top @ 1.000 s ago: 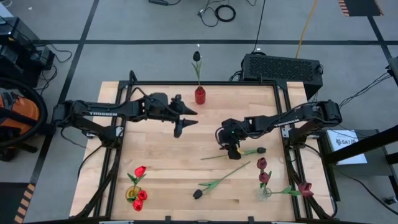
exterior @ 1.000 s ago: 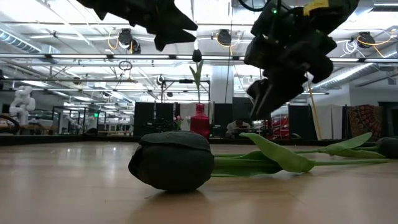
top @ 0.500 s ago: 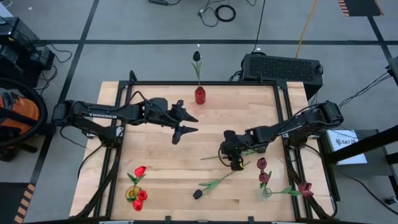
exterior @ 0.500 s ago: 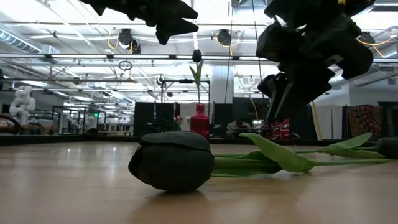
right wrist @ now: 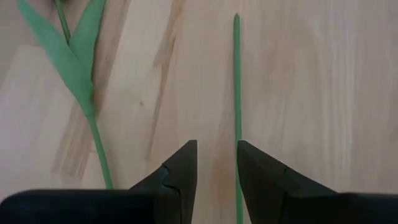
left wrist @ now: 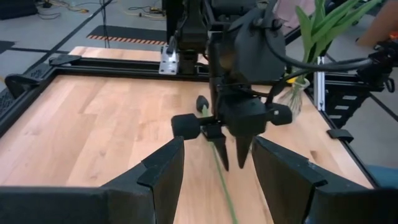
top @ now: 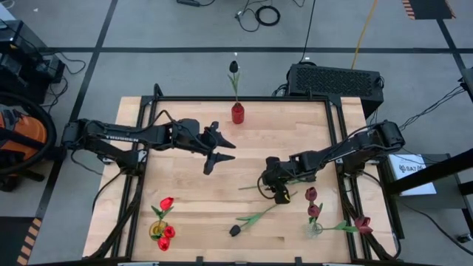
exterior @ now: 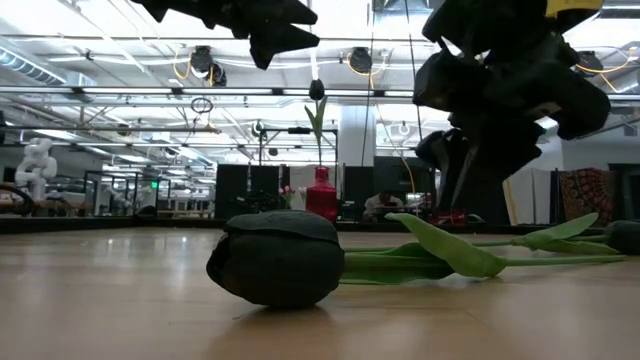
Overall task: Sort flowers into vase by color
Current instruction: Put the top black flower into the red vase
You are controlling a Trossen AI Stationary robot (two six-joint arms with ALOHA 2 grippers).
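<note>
black-headed artificial tulip's thin green stem (right wrist: 236,81) lies on the wooden worktop (top: 185,185) beside the right pincer (right wrist: 216,168), fingers apart; centre them astride it before closing, left pincer (top: 214,148) waiting open.

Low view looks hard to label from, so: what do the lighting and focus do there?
Low view: ceiling lights backlight both arms into silhouettes; the near black tulip is dark and soft-edged. Right wrist view: even light, the green stem crisp.
</note>
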